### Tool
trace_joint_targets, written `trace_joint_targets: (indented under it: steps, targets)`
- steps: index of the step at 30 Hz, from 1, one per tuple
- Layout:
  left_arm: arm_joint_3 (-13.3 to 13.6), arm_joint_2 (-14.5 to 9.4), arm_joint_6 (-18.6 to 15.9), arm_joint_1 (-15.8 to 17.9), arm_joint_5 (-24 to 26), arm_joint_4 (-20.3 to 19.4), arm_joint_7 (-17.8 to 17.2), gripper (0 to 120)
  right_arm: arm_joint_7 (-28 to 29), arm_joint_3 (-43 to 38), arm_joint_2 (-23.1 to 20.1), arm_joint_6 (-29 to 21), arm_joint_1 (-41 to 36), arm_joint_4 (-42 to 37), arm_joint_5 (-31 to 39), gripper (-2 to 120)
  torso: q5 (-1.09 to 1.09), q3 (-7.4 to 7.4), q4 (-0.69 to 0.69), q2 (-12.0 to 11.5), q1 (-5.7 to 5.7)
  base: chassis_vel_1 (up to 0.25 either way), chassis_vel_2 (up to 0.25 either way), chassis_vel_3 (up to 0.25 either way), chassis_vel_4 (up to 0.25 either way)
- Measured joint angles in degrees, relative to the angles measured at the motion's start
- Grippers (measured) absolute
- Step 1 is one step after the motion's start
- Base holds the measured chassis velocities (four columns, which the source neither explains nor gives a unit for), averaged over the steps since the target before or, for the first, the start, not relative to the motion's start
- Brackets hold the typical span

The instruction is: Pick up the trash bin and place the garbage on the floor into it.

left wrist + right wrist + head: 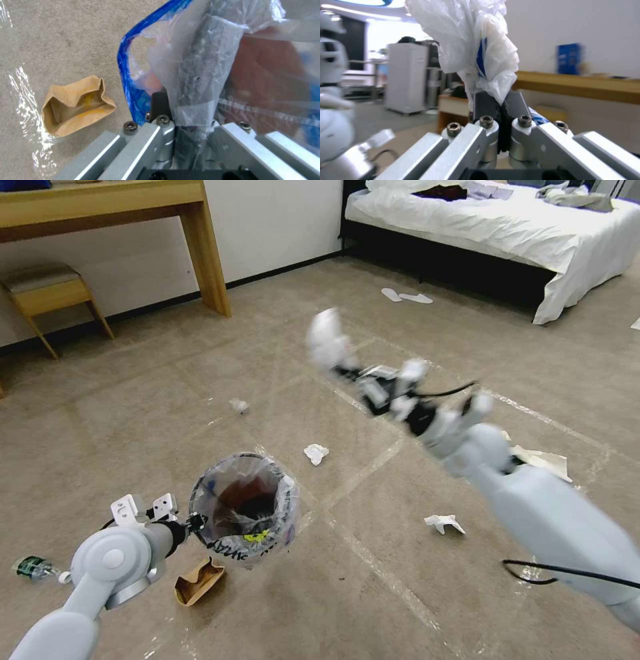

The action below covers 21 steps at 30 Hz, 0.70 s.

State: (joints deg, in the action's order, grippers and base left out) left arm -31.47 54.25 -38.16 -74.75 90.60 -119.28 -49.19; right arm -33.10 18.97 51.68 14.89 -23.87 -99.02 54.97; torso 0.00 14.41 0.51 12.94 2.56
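My left gripper is clamped on the rim of the trash bin, holding it low at front left. Right gripper is pinched on a white plastic wrapper, raised out ahead. I'd say we're mid-carry; next it needs to get over the bin mouth. Tissues and a brown paper bag lie on the taped carpet; desk and bed behind.
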Motion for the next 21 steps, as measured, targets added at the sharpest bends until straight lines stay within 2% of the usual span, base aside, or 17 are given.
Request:
trace_joint_targets:
  steps: [8,12,15,21]
  targets:
    - [-0.51,0.57,0.03,-0.8,0.03,-0.66,-0.37,0,-1.46,13.91,5.47,0.61,8.91,3.9,-0.2,0,-0.01,0.0,0.0,0.0,0.0,0.0,0.0,0.0,0.0]
    - [-0.51,0.75,0.04,-0.91,-0.05,-0.74,-0.39,0,-1.84,15.86,7.39,0.96,9.67,6.08,-0.54,0,0.0,0.0,0.01,0.0,0.0,0.0,0.0,0.0,0.0]
    - [-0.49,0.9,0.04,-1.08,-0.1,-1.13,-0.47,0,-2.24,16.86,11.9,1.33,9.81,9.98,-1.17,0,0.0,0.0,-0.01,0.0,0.0,0.0,0.0,0.0,0.0]
    - [-0.45,1.24,0.04,-1.1,-0.14,-1.2,-0.51,0,-2.67,17.27,14.37,1.54,9.18,12.24,-1.81,0,0.0,0.0,-0.01,-0.01,0.0,0.0,0.0,0.0,0.0]
